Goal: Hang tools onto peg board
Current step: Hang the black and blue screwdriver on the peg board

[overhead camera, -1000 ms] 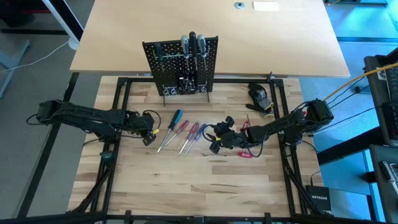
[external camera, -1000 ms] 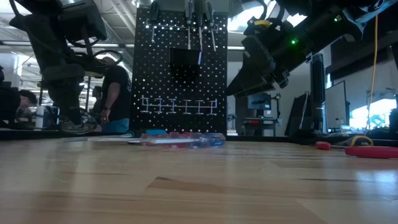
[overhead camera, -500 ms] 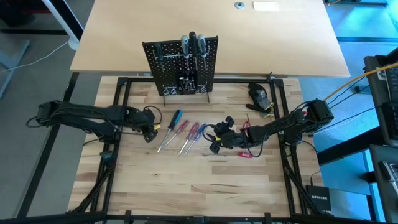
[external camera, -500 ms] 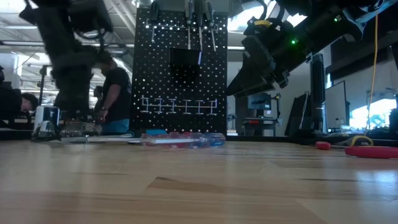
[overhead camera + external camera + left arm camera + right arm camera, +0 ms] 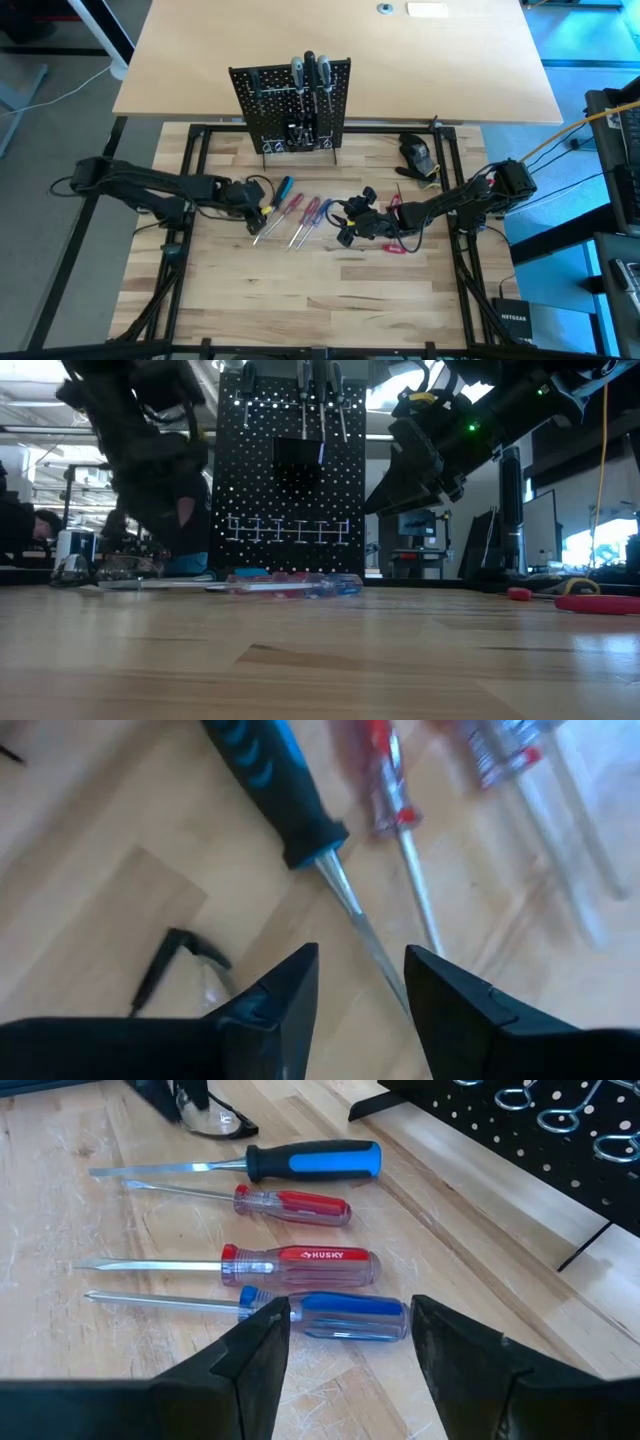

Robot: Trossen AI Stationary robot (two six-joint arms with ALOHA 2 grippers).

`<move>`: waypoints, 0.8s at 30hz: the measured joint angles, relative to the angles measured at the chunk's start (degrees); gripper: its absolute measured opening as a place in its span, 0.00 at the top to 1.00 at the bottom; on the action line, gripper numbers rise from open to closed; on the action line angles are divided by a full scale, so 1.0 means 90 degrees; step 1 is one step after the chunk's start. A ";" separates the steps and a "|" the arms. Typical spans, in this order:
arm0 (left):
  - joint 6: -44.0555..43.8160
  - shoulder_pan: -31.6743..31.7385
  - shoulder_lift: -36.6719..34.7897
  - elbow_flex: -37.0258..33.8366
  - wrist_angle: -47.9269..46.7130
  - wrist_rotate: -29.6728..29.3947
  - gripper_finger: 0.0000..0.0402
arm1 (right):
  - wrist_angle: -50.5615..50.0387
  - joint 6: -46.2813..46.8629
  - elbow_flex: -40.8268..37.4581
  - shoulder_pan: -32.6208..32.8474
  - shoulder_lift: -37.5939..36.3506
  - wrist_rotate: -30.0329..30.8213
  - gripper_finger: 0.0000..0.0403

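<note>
Wooden tabletop (image 5: 330, 290) held 4 loose screwdrivers (image 5: 295, 212); the peg board (image 5: 290, 105) at the far edge carried a few. My left gripper (image 5: 360, 982), fingers apart, hovered over the blue-handled screwdriver (image 5: 275, 775); my right gripper (image 5: 350, 1342) waited, fingers apart.

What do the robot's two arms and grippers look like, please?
Both arms are black, jointed and slim, with dark cables running along them. The left gripper shows a small yellow mark, the right gripper a green light in the low view. Each has two dark, angular, wedge-shaped fingers.

screwdrivers (image 5: 295, 212) before peg board (image 5: 292, 106) | between both pincers
</note>
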 joint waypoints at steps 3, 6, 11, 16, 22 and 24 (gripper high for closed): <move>-0.0042 -0.0028 0.0561 0.0000 0.0298 0.0000 0.66 | 0.0002 0.0000 -0.0001 0.0000 0.0000 0.0002 0.48; -0.0049 0.0004 0.1008 0.0000 0.0503 0.0149 0.66 | 0.0002 0.0000 -0.0001 0.0001 0.0000 -0.0001 0.48; -0.0048 0.0080 0.1426 0.0000 0.0836 0.0538 0.66 | -0.0017 0.0000 -0.0001 -0.0001 0.0000 -0.0001 0.48; 0.0031 0.0086 0.1528 0.0000 0.0968 0.0681 0.66 | -0.0028 -0.0001 -0.0001 0.0000 0.0000 -0.0001 0.48; 0.0125 0.0086 0.1519 0.0000 0.0959 0.0682 0.66 | -0.0029 0.0000 -0.0001 0.0001 0.0000 -0.0001 0.48; 0.0217 0.0086 0.1519 0.0000 0.0954 0.0671 0.66 | -0.0029 0.0000 -0.0001 0.0001 0.0000 0.0002 0.48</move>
